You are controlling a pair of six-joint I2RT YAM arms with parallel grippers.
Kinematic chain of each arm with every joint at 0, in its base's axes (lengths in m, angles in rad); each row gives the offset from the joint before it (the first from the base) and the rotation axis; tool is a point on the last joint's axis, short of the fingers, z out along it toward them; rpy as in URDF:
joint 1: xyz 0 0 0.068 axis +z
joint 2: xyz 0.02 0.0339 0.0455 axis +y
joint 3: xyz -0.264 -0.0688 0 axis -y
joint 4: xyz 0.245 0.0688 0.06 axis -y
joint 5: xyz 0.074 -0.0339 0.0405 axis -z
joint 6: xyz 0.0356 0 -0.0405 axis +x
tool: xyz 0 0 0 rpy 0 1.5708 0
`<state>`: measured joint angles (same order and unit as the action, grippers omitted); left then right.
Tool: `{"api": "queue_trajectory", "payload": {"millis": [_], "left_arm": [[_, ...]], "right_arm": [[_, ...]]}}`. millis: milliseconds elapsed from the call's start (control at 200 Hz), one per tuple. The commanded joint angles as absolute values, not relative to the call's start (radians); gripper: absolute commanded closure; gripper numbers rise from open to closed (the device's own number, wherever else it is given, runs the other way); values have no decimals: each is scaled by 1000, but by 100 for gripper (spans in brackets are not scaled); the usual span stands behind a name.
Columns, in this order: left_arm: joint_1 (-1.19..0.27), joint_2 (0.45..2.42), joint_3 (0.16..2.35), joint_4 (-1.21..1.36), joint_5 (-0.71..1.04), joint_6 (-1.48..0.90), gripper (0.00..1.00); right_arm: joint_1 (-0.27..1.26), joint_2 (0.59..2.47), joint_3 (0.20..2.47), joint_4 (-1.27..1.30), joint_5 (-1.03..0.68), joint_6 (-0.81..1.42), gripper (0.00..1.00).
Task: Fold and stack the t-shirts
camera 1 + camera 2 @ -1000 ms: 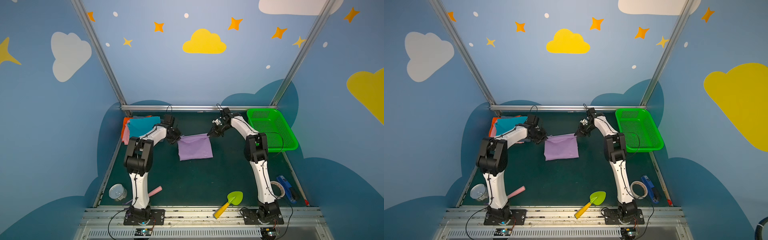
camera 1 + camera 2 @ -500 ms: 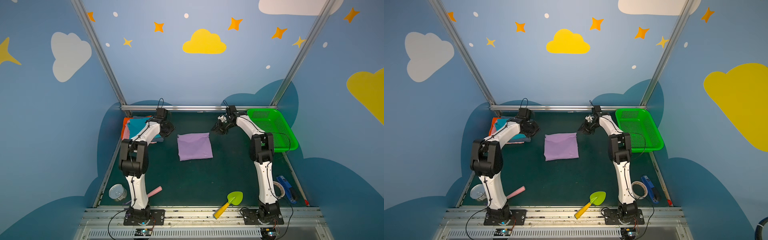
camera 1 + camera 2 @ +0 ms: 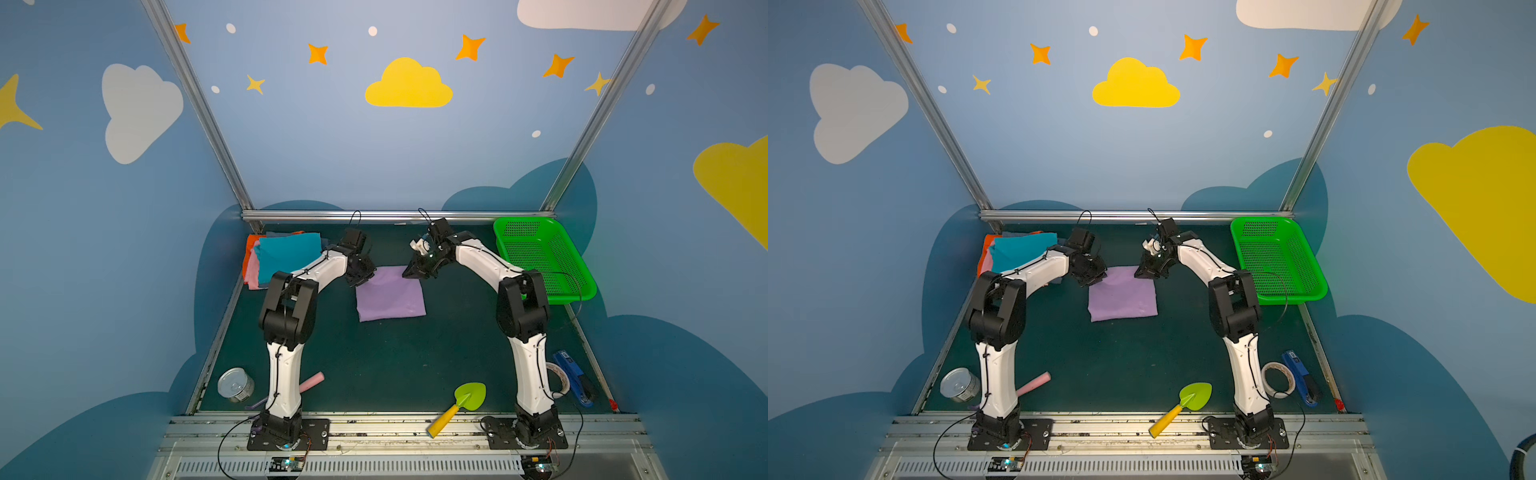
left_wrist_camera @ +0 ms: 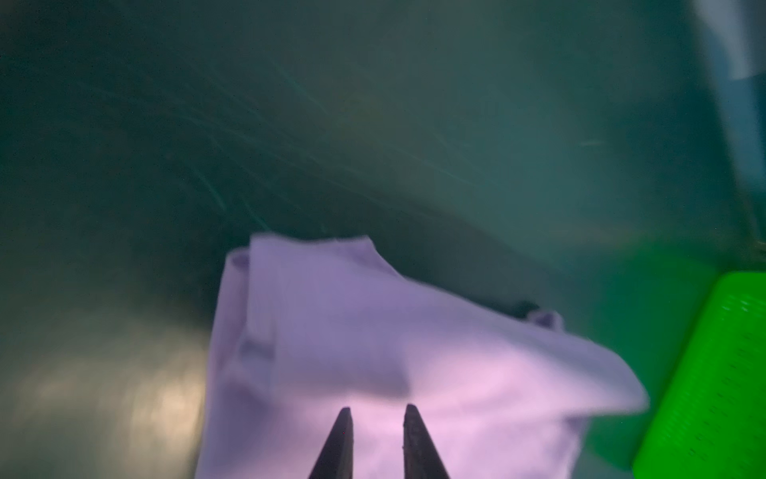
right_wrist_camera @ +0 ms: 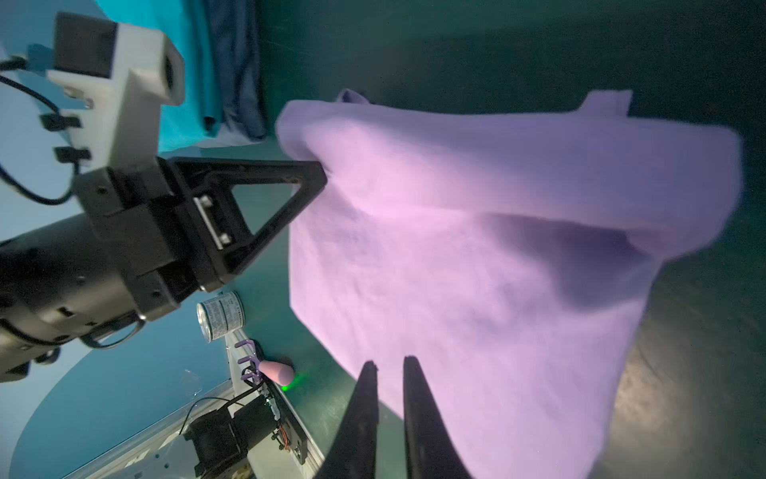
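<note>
The lavender t-shirt (image 3: 390,297) lies folded mid-way across the surface (image 3: 374,365), the left end effector (image 3: 366,279) and right end effector (image 3: 407,273) both over it, holding nothing. You are probably still at the folding step. Next, keep both corners level and lay it flat in the middle of the table.

- T-shirt (image 3: 390,297) lies at the centre of the table (image 3: 374,365).
- Stack of folded t-shirts (image 3: 286,253) sits back left; basket (image 3: 540,257) back right.
- Can (image 3: 235,384) front left, trowel (image 3: 461,405) front centre, tape roll (image 3: 1282,394) front right.
</note>
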<state>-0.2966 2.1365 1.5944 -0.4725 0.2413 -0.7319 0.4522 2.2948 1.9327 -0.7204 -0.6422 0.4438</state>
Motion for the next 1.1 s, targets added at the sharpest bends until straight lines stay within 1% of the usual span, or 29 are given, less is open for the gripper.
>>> {"api": "queue_trajectory", "payload": {"millis": [0, 115, 190, 270, 335, 456, 576, 696, 821, 861, 941, 1097], "left_arm": [[-275, 2175, 1661, -469, 246, -707, 79], [-239, 2235, 1681, -448, 269, -727, 79], [-221, 2263, 1687, -436, 285, -733, 80], [-210, 2279, 1690, -433, 296, -733, 80], [-209, 2279, 1690, -437, 293, -726, 80], [-209, 2255, 1685, -456, 289, -713, 80], [-209, 2160, 1646, -465, 276, -697, 80], [-207, 2029, 1587, -466, 246, -684, 74], [-210, 1934, 1528, -454, 267, -703, 70], [-216, 1912, 1504, -445, 273, -709, 70], [-236, 1880, 1459, -425, 280, -722, 74], [-275, 1879, 1359, -372, 324, -769, 81]], "right_arm": [[408, 2404, 2041, -705, -691, 445, 87], [378, 2532, 2156, -656, -735, 505, 87], [358, 2603, 2202, -578, -830, 586, 88], [343, 2639, 2204, -460, -914, 681, 88], [338, 2643, 2203, -426, -927, 711, 87], [333, 2592, 2171, -420, -914, 707, 88], [336, 2468, 2088, -431, -880, 664, 87], [359, 2328, 1992, -488, -827, 586, 86], [394, 2230, 1884, -517, -804, 536, 86], [406, 2217, 1853, -518, -810, 531, 85], [427, 2213, 1807, -513, -830, 530, 86], [459, 2267, 1757, -491, -863, 541, 87]]}}
